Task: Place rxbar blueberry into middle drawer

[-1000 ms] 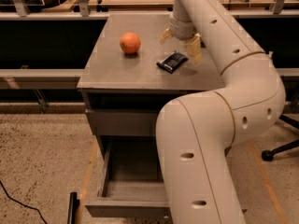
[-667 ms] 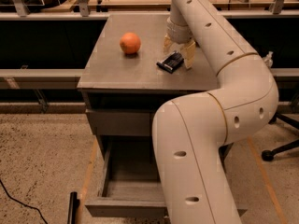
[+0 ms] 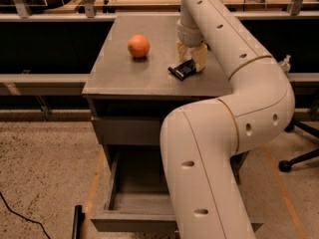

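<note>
The rxbar blueberry (image 3: 181, 70), a small dark flat bar, lies on the grey cabinet top (image 3: 124, 76), right of centre. My gripper (image 3: 192, 59) reaches down from the arm onto the bar's right end. Its cream fingers (image 3: 200, 58) stand apart, one on each side of that end, and the bar rests on the surface. The middle drawer (image 3: 130, 221) is pulled open low on the cabinet. Its inside shows nothing in it, and my arm (image 3: 209, 173) hides its right half.
A round orange fruit (image 3: 138, 46) sits on the cabinet top, left of the bar. The upper drawer (image 3: 127, 130) is closed. An office chair base (image 3: 298, 159) stands on the floor at the right. A black cable (image 3: 20, 215) runs at the lower left.
The gripper has moved down onto the bar's right end. The bar and the orange have stayed where they were.
</note>
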Available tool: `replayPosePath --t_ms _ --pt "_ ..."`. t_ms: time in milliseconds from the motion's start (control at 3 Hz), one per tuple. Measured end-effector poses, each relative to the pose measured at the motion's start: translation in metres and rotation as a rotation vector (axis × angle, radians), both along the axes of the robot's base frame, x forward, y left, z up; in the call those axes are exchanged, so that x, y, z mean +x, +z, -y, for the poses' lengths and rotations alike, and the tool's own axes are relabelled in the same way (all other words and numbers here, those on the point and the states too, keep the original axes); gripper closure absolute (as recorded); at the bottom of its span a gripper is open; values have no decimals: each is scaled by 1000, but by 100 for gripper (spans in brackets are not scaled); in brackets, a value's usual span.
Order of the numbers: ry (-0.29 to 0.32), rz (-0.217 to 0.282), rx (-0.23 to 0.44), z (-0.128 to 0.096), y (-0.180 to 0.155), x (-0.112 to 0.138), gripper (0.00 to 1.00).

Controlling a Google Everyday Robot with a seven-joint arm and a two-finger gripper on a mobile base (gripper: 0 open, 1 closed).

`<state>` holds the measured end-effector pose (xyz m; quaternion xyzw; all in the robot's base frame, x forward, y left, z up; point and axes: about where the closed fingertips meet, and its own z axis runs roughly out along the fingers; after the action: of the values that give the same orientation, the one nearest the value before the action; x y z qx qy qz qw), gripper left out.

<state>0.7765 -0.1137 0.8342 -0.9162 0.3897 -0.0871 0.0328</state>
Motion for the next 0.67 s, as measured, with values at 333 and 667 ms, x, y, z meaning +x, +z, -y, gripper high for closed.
replayPosePath --t_ms 333,667 --pt "-1 0 0 1 1 0 62" --pt "-2 0 -1 1 2 -1 63"
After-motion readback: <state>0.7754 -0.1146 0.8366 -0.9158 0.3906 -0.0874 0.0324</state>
